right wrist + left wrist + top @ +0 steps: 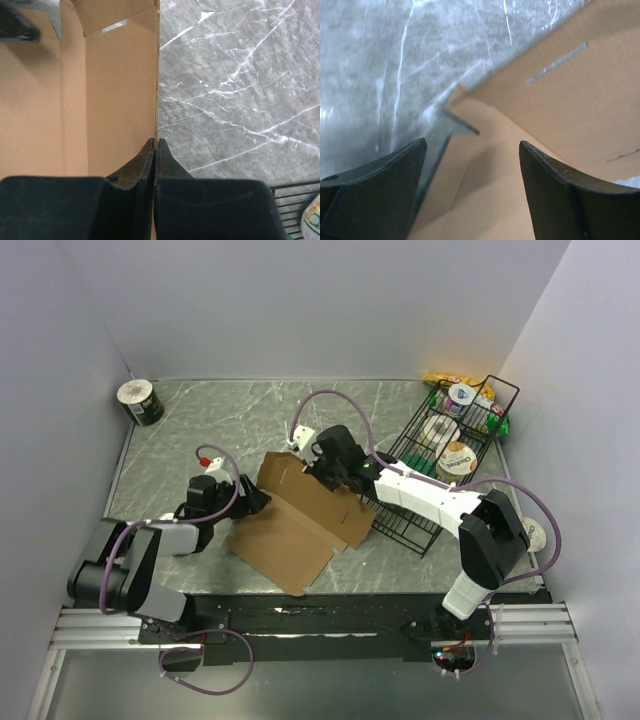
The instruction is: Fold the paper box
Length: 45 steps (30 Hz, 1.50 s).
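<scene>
Grey marble table [200, 430], white walls: my right gripper [156, 144] is pressed together on the edge of a raised panel of the box [285, 540], which lies mid-table. My left gripper [472, 144] hangs spread over its left corner, holding nothing. I'd hold that pinch firm as the hinge and press the left down beside the crease so the sheet can't slide. The box is unmarked, and the labels on the tubs [457, 458] in the basket [400, 515] are too small to read.
</scene>
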Each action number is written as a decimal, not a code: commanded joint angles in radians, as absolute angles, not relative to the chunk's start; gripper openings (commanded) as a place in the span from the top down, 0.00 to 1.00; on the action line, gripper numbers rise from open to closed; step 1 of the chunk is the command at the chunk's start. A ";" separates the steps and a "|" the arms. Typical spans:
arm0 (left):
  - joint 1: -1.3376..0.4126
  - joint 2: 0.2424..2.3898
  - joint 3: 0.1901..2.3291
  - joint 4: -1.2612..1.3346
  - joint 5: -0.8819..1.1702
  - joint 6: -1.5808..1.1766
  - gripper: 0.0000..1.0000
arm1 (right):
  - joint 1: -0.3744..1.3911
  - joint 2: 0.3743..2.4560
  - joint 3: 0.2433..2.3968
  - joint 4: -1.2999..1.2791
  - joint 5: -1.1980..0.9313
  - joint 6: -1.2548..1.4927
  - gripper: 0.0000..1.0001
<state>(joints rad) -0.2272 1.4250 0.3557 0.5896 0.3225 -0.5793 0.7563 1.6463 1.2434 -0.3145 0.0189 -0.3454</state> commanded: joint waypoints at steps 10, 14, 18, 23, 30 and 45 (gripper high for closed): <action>-0.221 1.600 0.460 0.741 0.308 -0.592 0.35 | 0.733 1.621 1.270 -0.282 -0.023 -0.336 1.00; -0.221 1.629 0.491 0.730 0.302 -0.592 0.42 | 0.730 1.623 1.269 -0.279 -0.025 -0.331 1.00; -0.221 1.670 0.509 0.733 0.316 -0.595 0.50 | 0.733 1.626 1.269 -0.278 -0.023 -0.327 1.00; -0.221 1.709 0.511 0.762 0.345 -0.601 0.61 | 0.733 1.629 1.267 -0.275 -0.017 -0.321 1.00; -0.227 1.727 0.491 0.805 0.362 -0.627 0.77 | 0.732 1.628 1.258 -0.253 -0.014 -0.295 1.00; -0.383 1.643 0.482 0.738 0.219 -0.676 0.94 | 0.791 1.635 1.210 -0.158 0.146 -0.195 1.00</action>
